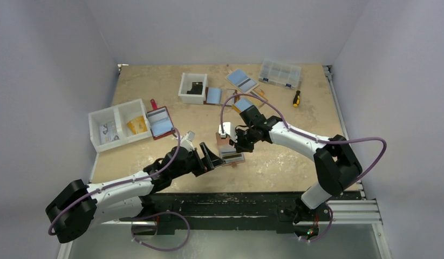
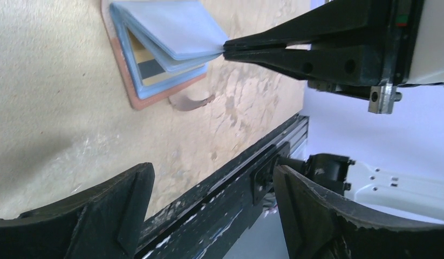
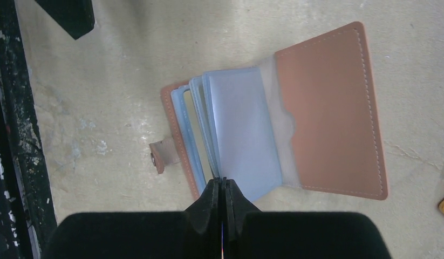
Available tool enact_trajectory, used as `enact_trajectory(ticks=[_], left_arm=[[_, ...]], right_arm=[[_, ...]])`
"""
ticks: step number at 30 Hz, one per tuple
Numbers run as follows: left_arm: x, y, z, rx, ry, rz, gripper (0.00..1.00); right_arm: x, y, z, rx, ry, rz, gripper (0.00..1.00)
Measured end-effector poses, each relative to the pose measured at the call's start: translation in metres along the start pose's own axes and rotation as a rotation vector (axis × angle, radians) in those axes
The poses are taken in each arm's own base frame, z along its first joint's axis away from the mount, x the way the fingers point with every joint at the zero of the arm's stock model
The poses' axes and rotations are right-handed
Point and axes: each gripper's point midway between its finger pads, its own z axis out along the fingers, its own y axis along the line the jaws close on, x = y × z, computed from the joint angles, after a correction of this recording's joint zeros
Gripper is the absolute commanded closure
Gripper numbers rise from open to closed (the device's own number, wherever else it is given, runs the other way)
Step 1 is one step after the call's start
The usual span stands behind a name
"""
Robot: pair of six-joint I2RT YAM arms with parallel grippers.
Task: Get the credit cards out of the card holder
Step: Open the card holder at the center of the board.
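Near the front edge of the pale speckled counter (image 3: pixel 101 81): left tool (image 2: pixel 212 178) spread wide, gripping nothing, moving just left of the work, probably ready to steady it. Just beyond: slim tan-brown leather-like card holder (image 3: pixel 333 113) lying open, long axis near to far, snap tab (image 3: pixel 160 156) toward the near edge, cover toward the far side. Right tool (image 3: pixel 222 183) clamped on the right-hand edge of a pale blue leaf (image 3: pixel 246 135), apparently to lift it clear; sleeve or credit card, cannot tell.
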Motion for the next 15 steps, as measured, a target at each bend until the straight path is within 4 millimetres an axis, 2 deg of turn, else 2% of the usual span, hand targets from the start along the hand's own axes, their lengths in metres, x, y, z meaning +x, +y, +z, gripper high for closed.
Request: enact_trajectory(ticks=[6, 11, 15], left_arm=[[-0.015, -0.009, 0.008, 0.030, -0.075, -0.049, 0.14], [-0.020, -0.001, 0.018, 0.004, -0.101, -0.094, 0.15], [-0.027, 0.007, 0.025, -0.018, -0.120, -0.125, 0.15]], right_arm=[[0.000, -0.019, 0.000, 0.026, -0.006, 0.103, 1.00], [0.000, -0.047, 0.002, 0.069, -0.008, 0.184, 1.00], [-0.003, -0.061, 0.005, 0.092, -0.002, 0.216, 1.00]])
